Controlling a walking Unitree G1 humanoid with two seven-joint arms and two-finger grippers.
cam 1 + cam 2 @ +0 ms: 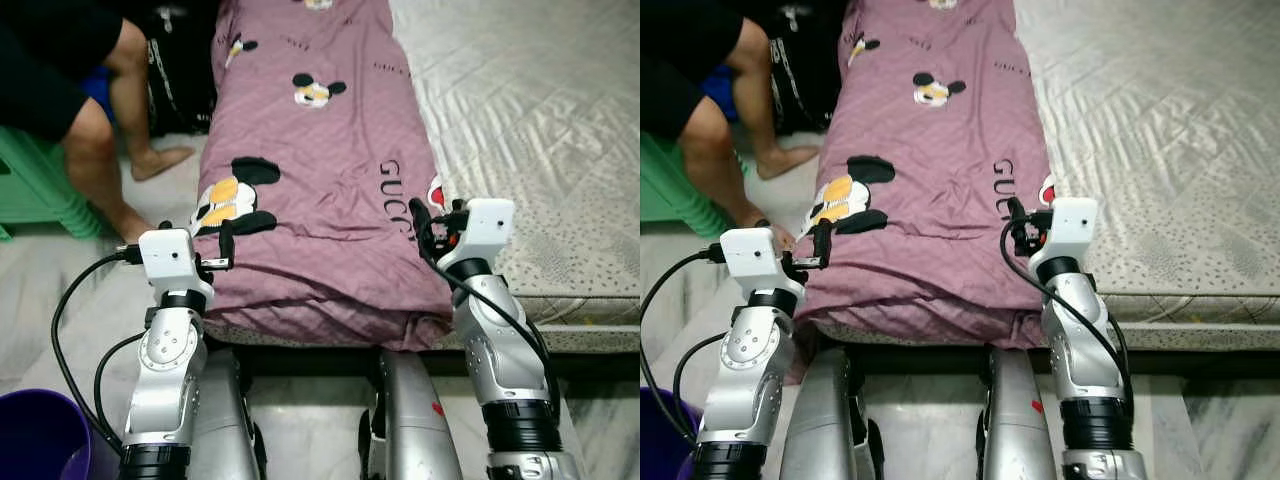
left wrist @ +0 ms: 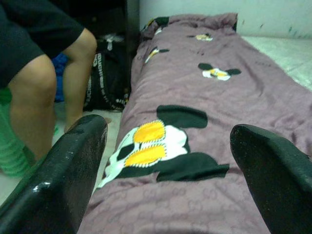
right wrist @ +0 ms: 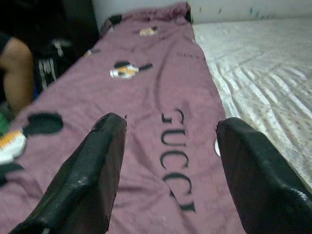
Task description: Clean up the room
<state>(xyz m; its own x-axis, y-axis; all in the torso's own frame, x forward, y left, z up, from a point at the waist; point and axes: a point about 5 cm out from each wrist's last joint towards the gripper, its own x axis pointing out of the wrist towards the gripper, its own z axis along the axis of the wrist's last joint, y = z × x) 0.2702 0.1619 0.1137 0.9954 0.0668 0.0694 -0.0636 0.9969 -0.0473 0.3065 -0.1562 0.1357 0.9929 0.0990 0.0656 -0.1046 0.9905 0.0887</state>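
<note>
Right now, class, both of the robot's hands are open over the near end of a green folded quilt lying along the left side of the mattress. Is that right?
Not quite: the quilt is purple, not green, as the left eye view shows. The rest stands: the left hand and right hand are both open over its near end, and it lies folded along the left side of the mattress.

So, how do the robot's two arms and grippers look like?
Both arms are silver metal with black joint rings. A white camera box sits on each wrist, with black cables looping down. The left gripper and right gripper each have two long black fingers.
</note>
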